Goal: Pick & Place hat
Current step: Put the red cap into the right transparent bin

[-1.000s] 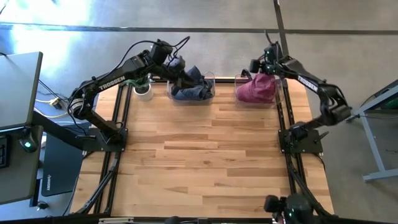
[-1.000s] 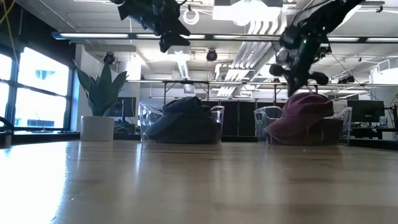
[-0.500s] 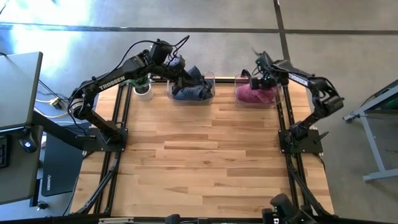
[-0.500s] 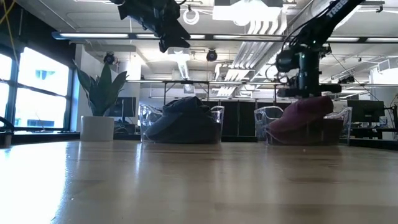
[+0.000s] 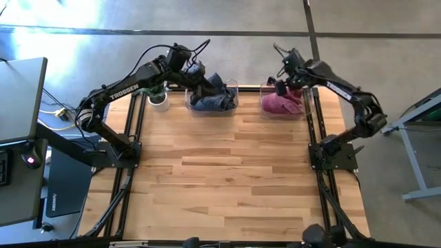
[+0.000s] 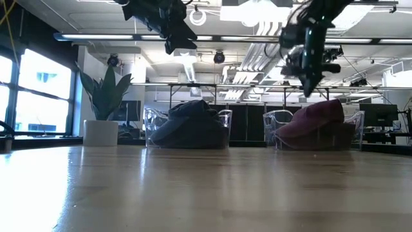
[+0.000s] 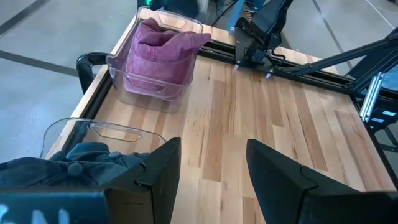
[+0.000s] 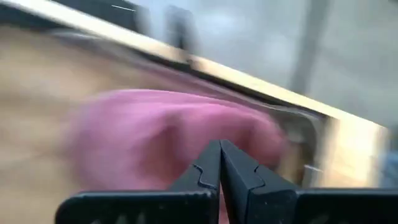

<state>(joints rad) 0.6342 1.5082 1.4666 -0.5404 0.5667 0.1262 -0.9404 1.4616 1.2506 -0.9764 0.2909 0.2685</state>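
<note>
2 clear bins on the worktop [image 5: 227,172], both along the far edge. Left bin [image 5: 212,97] holds 1 dark blue hat [image 5: 209,98]; right bin [image 5: 284,100] holds 1 maroon hat [image 5: 282,102]. 1 potted plant [image 5: 159,98] at the far left corner. Left tool [image 7: 208,165] hangs over the blue hat's bin, fingers partly open, empty. Right tool [image 8: 220,163] is above the maroon hat, fingers pressed together, gripping nothing. Rest of the worktop is bare wood between the side rails.

Two clear bins [image 5: 212,100] [image 5: 283,105], two hats, navy [image 5: 210,96] and maroon [image 5: 282,103], one potted plant [image 6: 103,106], two arms
</note>
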